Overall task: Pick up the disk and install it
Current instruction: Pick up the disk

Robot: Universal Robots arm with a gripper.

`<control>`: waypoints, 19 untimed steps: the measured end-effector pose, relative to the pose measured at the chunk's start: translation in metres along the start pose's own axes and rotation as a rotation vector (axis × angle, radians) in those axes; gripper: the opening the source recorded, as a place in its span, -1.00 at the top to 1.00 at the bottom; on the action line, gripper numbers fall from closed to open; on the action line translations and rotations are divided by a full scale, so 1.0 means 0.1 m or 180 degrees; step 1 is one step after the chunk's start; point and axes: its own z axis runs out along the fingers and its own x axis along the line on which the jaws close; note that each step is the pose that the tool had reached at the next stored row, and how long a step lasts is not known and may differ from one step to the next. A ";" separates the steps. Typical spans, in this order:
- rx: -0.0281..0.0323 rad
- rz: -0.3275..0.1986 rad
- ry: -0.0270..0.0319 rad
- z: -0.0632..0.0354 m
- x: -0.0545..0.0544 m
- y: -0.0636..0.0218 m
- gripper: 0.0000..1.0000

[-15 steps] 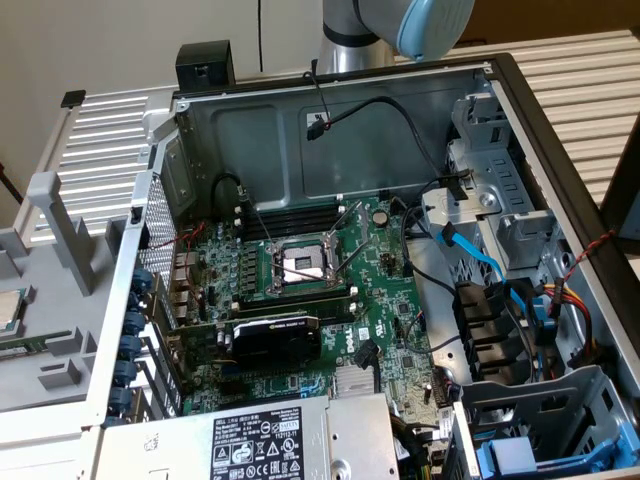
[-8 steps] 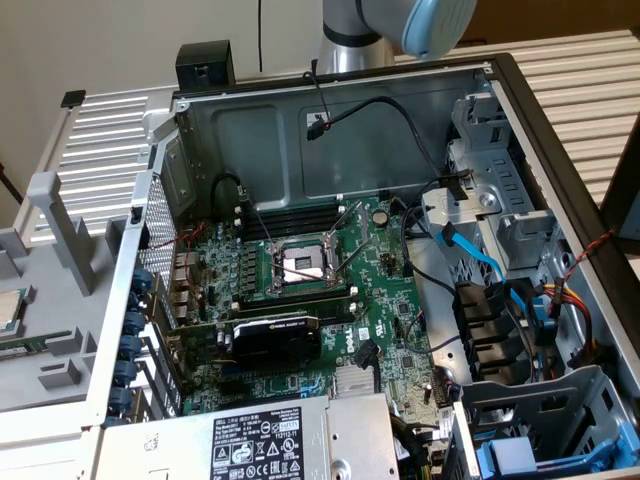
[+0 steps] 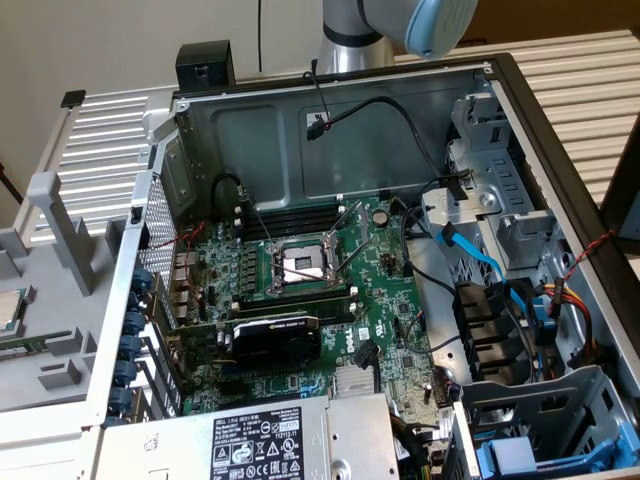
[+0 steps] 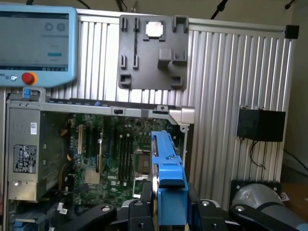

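My gripper (image 4: 169, 204) is shut on the disk (image 4: 167, 159), seen edge-on in the wrist view: a thin silver-grey slab framed by bright blue plastic rails, standing upright between the black fingers (image 4: 144, 195). Beyond the disk lies the open computer case (image 4: 173, 114), with its green motherboard (image 4: 115, 154). In the exterior view the arm's grey and blue joint (image 3: 430, 22) hangs above the far wall of the case (image 3: 330, 130). A drive bay (image 3: 545, 430) with a blue-railed part sits in the case's corner at the exterior view's lower right.
Inside the case are the motherboard (image 3: 320, 290) with an open processor socket (image 3: 300, 262), a black card (image 3: 275, 338), loose cables (image 3: 470, 250) and the grey power supply box (image 3: 270, 440). A grey fixture plate (image 4: 153, 53) carries a small silver chip (image 4: 155, 29). A teach pendant (image 4: 38, 43) stands nearby.
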 end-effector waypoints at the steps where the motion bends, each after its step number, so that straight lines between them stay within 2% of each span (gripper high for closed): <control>1: 0.0020 0.0000 -0.0001 0.000 0.01 -0.020 0.26; 3: 0.0044 0.0000 -0.0005 0.003 0.03 -0.056 0.26; 4: 0.0050 0.0000 -0.0005 0.004 0.04 -0.069 0.26; 19: 0.0071 0.0000 -0.0014 0.002 0.29 -0.294 0.26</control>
